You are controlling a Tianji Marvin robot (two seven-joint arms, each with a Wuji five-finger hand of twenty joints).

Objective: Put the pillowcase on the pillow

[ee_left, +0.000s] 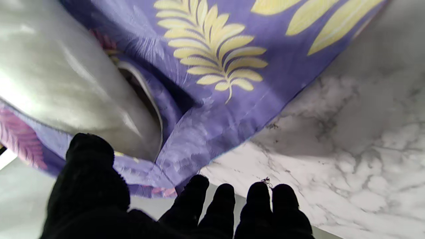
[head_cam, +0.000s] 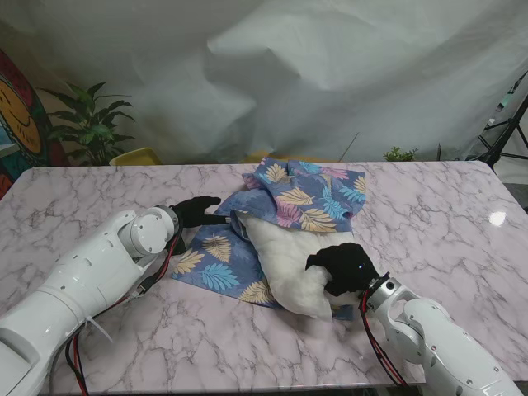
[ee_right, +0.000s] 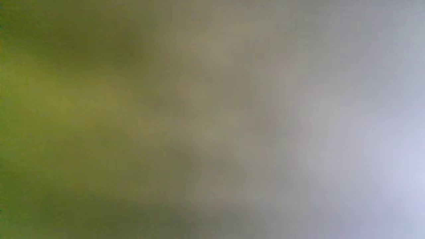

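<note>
Centrally on the tabletop (head_cam: pixel 99 194), pink-grey marble with dark veining and a glossy sheen: pillow (head_cam: pixel 289 264), white, plump, smooth satin-like shell, oblong with rounded corners. Long axis diagonal, running from the far left near the left hand (head_cam: pixel 195 211) to the near right under the right hand (head_cam: pixel 345 268). Far end tucked into the pillowcase (head_cam: pixel 307 198); near two-thirds still bare.

Pillowcase: thin woven cloth, blue-violet, printed with yellow, pink and teal fern leaves. Rumpled and bunched in a heap beyond the pillow's far end, with a flatter flap spread on the marble to the left of the pillow and a small strip showing at the near right corner. Mouth facing toward me and rightward, along the pillow's axis.

Left hand, black-gloved, at the left edge of the case opening. Fingers (ee_left: pixel 225 199) loosely apart and extended toward the cloth edge; thumb close to the pillow's sheen; no firm hold on the cloth visible, contact hard to tell.

Right hand, likewise black-gloved, curled down over the pillow's near right end, fingers wrapped into the soft filling, clamped on the pillow.

Right wrist view: only an olive-to-grey blur, nothing legible.

Behind the tabletop: draped white sheet (head_cam: pixel 330 74), crumpled folds; leafy plant (head_cam: pixel 91 124) at far left.
</note>
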